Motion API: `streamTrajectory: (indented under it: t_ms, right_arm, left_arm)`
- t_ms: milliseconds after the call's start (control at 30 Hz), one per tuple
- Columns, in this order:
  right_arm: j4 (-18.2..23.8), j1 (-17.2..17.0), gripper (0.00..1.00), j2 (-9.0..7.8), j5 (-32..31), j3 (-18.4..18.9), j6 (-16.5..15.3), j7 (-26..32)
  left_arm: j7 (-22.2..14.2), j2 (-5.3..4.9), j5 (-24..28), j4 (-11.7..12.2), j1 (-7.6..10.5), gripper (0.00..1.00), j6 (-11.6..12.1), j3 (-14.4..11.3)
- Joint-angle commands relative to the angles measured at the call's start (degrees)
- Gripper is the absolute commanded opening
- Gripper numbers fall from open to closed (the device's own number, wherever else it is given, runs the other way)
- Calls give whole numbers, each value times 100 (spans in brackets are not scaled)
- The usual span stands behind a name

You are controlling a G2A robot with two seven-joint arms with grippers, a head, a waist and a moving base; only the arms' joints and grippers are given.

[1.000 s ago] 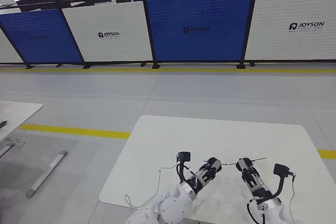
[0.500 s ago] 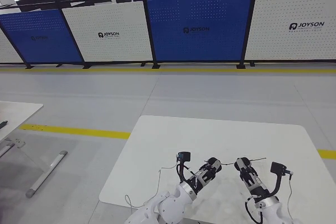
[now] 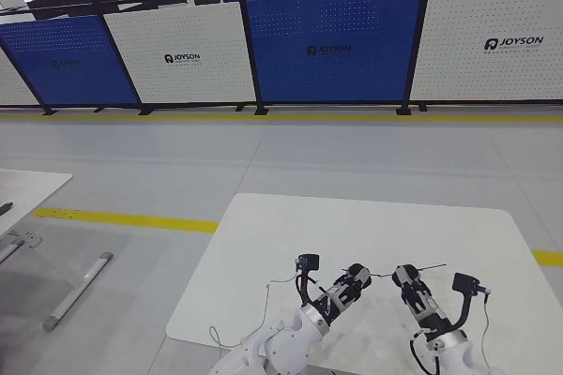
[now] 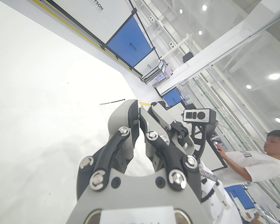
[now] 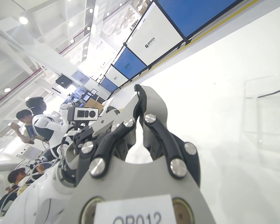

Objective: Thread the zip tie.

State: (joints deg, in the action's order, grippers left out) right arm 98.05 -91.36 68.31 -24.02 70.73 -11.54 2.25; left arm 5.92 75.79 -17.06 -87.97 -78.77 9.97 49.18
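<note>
left arm (image 3: 330,300): forearm angled inward, wrist low.
left gripper (image 4: 139,109): jaws pressed together.
right arm (image 3: 424,307): forearm angled slightly inward, beside the left arm.
right gripper (image 5: 138,92): jaws closed on the zip tie (image 3: 433,267), tip near the left gripper.

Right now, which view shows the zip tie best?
Left wrist view: the zip tie is a dark strand standing out against the white table. In the top view it is a faint thin line at the right gripper. In the right wrist view I cannot pick it out for certain.
</note>
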Motion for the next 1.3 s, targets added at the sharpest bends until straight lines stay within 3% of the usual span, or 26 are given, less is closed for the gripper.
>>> streamTrajectory:
  t_ms: [0, 1033, 1267]
  right_arm:
    - [-31, 26, 0, 9, -1, -10, 11, -5]
    - [-58, 43, 0, 88, -114, 1, -21, 37]
    - [-32, 6, 0, 96, -42, 54, -114, 63]
  left_arm:
    - [0, 0, 0, 0, 0, 0, 0, 0]
    - [0, 0, 0, 0, 0, 0, 0, 0]
    - [-124, 34, 581, 36, 1, 0, 201, 42]
